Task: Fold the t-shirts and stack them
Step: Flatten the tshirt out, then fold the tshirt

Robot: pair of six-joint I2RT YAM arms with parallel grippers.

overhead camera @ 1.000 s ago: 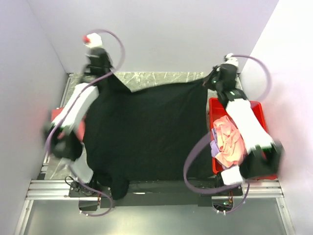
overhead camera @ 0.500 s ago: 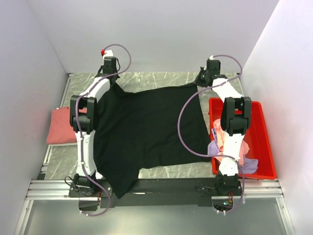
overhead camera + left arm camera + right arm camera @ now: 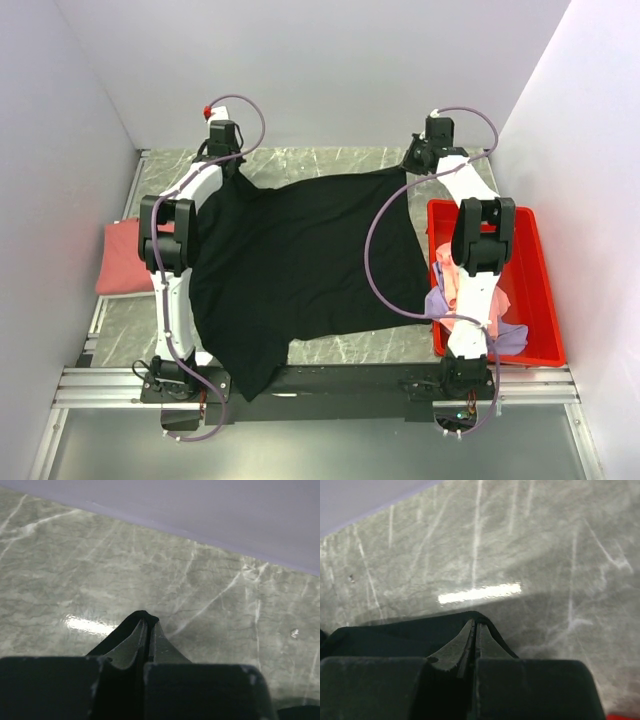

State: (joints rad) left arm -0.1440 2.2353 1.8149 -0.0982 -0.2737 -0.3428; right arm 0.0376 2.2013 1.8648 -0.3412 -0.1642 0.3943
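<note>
The large black cloth t-shirt (image 3: 300, 260) lay spread across the grey marble table (image 3: 330, 160). The left gripper (image 3: 148, 626) and right gripper (image 3: 474, 627) each had fingers pinched tight on a far corner (limp, light fabric, likely to sag between holds), so corners seemed the sensible grip.

Soft, even overhead light fills the sharp top view, though the black t-shirt (image 3: 300, 260) shows as a flat, detailless mass. Each wrist view has a white glare streak on the glossy table (image 3: 210, 580), and the left end effector (image 3: 146, 630) and right end effector (image 3: 474, 632) sit dark and slightly blurred.
</note>
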